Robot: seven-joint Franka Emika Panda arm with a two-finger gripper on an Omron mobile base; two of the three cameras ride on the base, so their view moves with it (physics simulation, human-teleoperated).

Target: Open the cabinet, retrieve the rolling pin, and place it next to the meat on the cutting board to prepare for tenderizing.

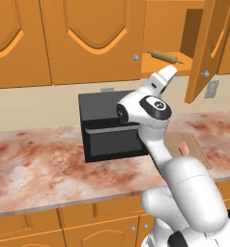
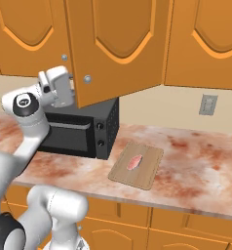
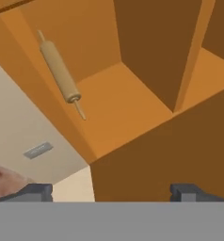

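1. Microwave (image 1: 112, 126) sits on the counter (image 1: 39, 159) left of the board (image 1: 196, 144); meat (image 1: 183, 148) lies flat on the board, with bare board beside it, probably room for the pin.
2. Cabinet (image 1: 211, 48) door hangs open, so the shelf is reachable. Pin (image 1: 164, 57) lies at the shelf's front edge, well above the meat.
3. Gripper (image 3: 111, 192) is raised toward the opening, jaws wide and empty ( nothing between the tips). Looks like a push on the door's inner side to open it wider.
4. Views: the left base view shows pin and shelf. In the right base view the open door (image 2: 115, 49) screens the shelf, but board and meat show clearly. The hand view gives the pin's line along the shelf edge.
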